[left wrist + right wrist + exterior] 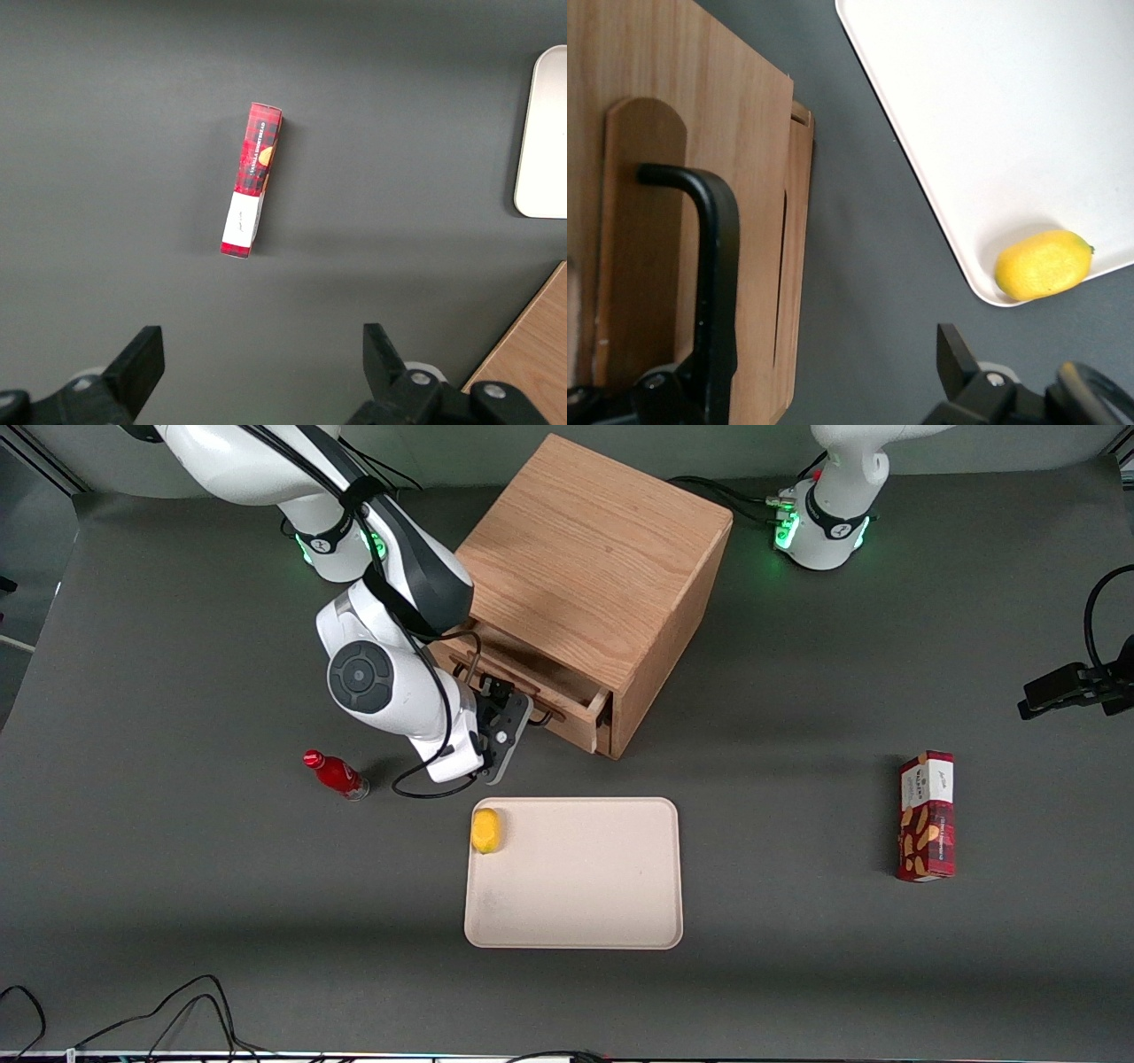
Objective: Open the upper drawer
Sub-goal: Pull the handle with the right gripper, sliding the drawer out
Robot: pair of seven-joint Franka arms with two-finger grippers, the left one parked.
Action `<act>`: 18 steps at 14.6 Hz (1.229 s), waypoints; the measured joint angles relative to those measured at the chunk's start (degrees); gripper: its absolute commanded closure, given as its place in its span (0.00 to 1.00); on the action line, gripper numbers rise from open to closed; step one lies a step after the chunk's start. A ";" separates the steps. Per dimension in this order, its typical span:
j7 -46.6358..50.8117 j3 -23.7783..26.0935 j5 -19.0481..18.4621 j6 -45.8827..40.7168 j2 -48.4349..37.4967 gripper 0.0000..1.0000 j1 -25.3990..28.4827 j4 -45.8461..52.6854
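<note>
Grey table (177, 886): cabinet (594, 558), tray (585, 895), red bottle (337, 774), box (927, 816).

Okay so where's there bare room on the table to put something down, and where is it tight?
Bare mat lies between the tray and the red box, and on most of the tray away from the lemon. It is crowded in front of the upper drawer, where the gripper sits at the handle just above the tray's rim, with the red bottle close by.
</note>
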 measured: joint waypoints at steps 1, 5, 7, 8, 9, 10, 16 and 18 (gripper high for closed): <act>-0.19 -0.04 -0.33 0.00 0.09 0.00 -0.15 0.23; -0.26 -0.13 -1.21 -0.02 0.74 0.00 -0.48 1.36; -0.26 -0.14 -1.22 -0.16 1.59 0.00 -0.70 2.56; -0.27 -0.15 -1.23 -0.20 2.16 0.00 -0.84 3.28; -0.32 -0.15 -1.23 -0.28 2.73 0.00 -0.98 4.10; -0.34 -0.15 -1.23 -0.36 3.28 0.00 -1.09 4.87; -0.51 -0.20 -2.66 -1.28 5.16 0.00 -2.04 7.81; -0.61 -0.20 -2.87 -1.27 5.48 0.00 -2.76 8.20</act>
